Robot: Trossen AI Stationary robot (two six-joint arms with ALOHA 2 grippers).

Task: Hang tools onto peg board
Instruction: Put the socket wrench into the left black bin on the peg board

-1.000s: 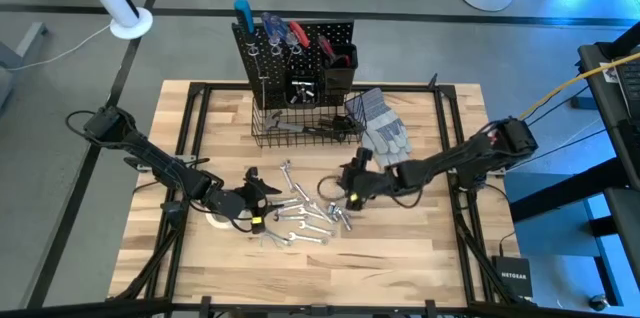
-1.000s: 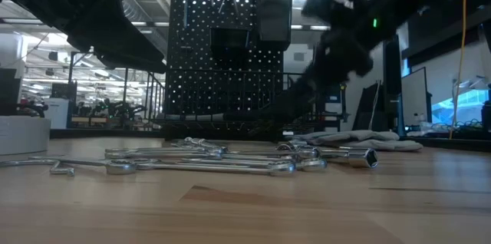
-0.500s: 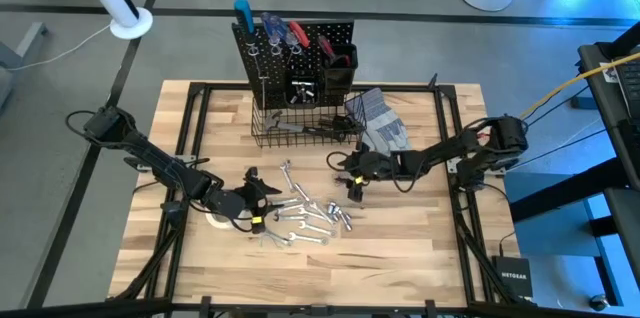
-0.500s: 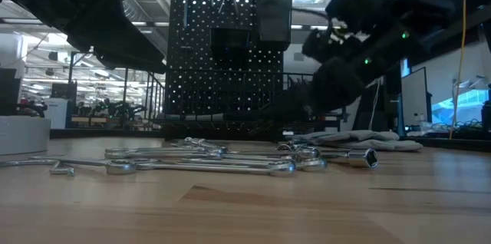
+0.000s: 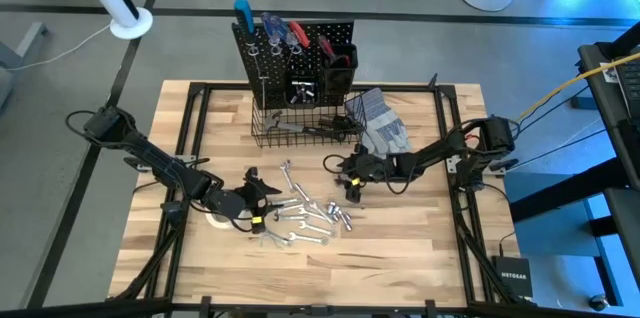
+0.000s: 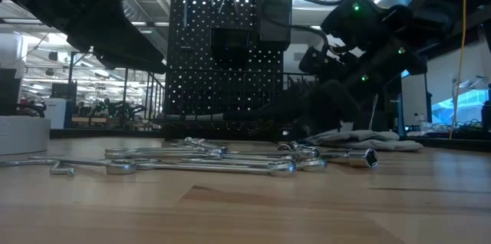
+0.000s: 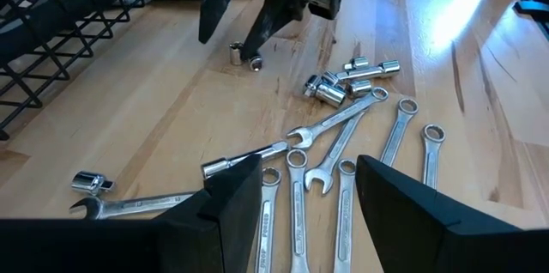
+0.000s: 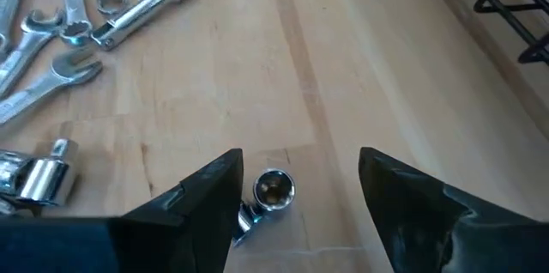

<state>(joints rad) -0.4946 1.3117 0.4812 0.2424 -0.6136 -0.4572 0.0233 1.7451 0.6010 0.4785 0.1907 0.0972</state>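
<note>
From above, the peg board stands at the table's 12 o'clock edge, wrenches scattered mid-table; bare wood lies toward 5 o'clock. Level view: the wrenches lie flat before the board. Left wrist: the left claw gapes over wrenches. Right wrist: the right claw spreads, empty, around a small socket.

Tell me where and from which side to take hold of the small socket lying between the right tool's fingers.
Grip the small socket across its round outer wall, coming straight down. It seems to stand on end on the table, open mouth up, and the right tool, open, already straddles it.
</note>
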